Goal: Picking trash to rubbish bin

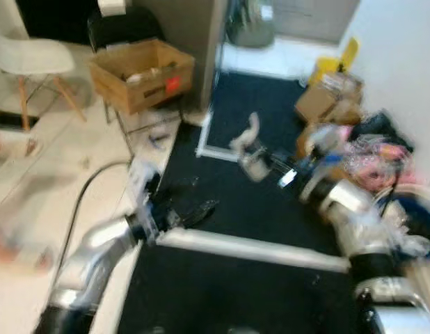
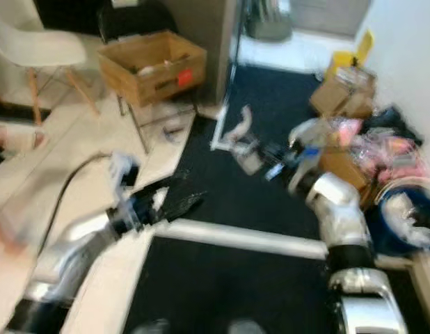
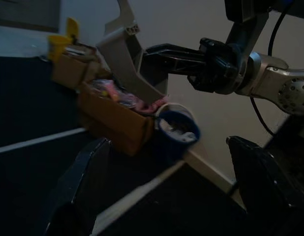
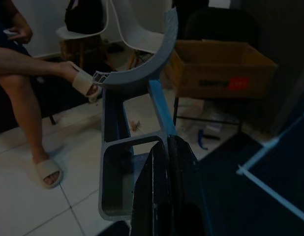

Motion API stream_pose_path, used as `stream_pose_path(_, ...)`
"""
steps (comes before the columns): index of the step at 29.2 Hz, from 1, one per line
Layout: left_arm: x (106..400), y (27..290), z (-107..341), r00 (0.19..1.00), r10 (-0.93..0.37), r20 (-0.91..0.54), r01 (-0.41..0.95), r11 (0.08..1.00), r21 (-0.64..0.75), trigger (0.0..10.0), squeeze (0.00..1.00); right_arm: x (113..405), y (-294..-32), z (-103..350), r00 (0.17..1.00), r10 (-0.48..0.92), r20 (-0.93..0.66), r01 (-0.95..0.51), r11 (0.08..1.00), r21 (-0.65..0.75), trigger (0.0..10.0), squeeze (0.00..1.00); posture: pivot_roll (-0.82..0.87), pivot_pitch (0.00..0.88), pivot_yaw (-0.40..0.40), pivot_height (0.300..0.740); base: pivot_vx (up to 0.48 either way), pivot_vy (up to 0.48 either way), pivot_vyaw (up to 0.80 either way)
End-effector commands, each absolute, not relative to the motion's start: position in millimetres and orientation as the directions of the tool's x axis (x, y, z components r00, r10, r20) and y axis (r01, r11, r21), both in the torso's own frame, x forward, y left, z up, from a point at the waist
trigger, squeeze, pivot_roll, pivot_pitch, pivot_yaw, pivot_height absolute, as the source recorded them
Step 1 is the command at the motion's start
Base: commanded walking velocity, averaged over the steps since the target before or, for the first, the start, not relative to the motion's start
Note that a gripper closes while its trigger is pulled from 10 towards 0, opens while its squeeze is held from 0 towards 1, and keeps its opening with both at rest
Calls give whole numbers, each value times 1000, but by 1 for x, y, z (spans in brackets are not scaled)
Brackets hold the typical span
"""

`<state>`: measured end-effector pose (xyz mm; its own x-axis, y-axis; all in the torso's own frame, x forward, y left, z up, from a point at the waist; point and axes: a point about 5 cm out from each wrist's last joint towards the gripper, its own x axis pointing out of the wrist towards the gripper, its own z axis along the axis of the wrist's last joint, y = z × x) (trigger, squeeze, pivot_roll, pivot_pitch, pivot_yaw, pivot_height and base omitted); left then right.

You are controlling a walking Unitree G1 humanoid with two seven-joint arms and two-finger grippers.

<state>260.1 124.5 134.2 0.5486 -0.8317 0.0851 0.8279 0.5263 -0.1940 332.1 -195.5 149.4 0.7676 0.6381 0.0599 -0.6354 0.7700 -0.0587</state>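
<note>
My right gripper is shut on a grey plastic offcut with a curved end, held over the black mat. The left wrist view shows the offcut in the right gripper, above a blue rubbish bin lined with white. That bin stands by the wall at the far right. In the right wrist view the offcut runs out from the fingers. My left gripper hovers low at the mat's left edge, open and empty, its fingers spread wide.
A white strip lies across the black mat. A cardboard box on a metal stand and a white chair are at the back left. Cardboard boxes and loose clutter line the right wall. A seated person's legs show.
</note>
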Motion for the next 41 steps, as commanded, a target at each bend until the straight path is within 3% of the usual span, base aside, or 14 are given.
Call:
stream_pose_path(1, 259, 123, 132, 544, -836, 75, 830, 523, -192, 10000, 0, 331, -199, 149, 773, 632, 53, -629, 775, -60, 10000, 0, -41, 0, -41, 740, 364, 0, 0)
stream_pose_path(14, 260, 122, 131, 544, -836, 75, 831, 524, -186, 10000, 0, 331, -199, 147, 772, 635, 31, -633, 772, -58, 10000, 0, -41, 0, -42, 740, 368, 0, 0)
stream_pose_path(22, 260, 122, 131, 544, -836, 75, 831, 525, -184, 10000, 0, 331, -198, 146, 770, 638, 26, -636, 770, -56, 10000, 0, -41, 0, -41, 740, 369, 0, -800)
stream_pose_path(41, 260, 122, 131, 542, -837, 75, 834, 523, -176, 10000, 0, 327, -195, 149, 733, 678, 51, -676, 735, -50, 10000, 0, -41, 0, -42, 740, 371, 0, 0)
